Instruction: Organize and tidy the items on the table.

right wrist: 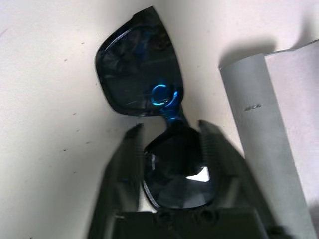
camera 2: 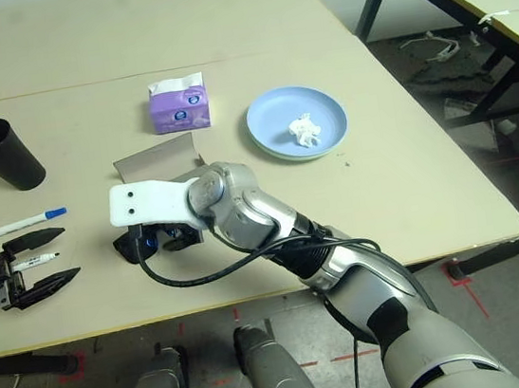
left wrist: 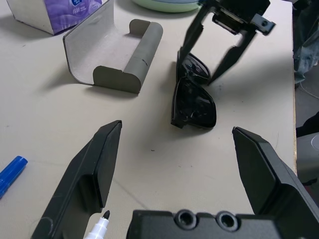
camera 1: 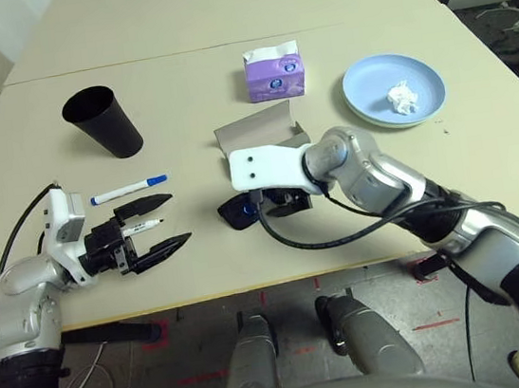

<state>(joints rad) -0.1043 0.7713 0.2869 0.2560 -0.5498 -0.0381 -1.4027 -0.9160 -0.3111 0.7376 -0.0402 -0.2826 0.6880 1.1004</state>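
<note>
Tidying of the table [camera 1: 178, 80], judged at an early stage. The right gripper [right wrist: 172, 125] is at the black sunglasses [left wrist: 195, 107], its fingers apart on either side of one lens; whether they press on it cannot be told. The sunglasses lie on the tabletop, directly beneath that gripper. Just beyond it lies the grey glasses case [left wrist: 144, 52], open and with nothing visible inside (presumably the sunglasses' destination). The left gripper [camera 1: 182, 217] has its fingers wide apart, with the black-tipped white marker [camera 1: 141, 227] lying between them, unclamped. Immediately beyond the left gripper is the blue-capped marker [camera 1: 129, 190]; farther out in the same direction stands the black cup [camera 1: 105, 123], a plausible holder for both.

Apparently in order: the blue plate [camera 1: 369, 84] rests on the green plate [left wrist: 164, 6], beyond the right gripper and to its right. The purple tissue pack [camera 1: 275, 77] sits upright, farther out than the case. The white tissue wad [camera 1: 402, 98] lies on the upper plate and may count as waste to be cleared.

Remaining, by inference: the sunglasses to be lifted and cased, the case closed, and the markers gathered. The case's loose flap could shift if nudged during insertion.
</note>
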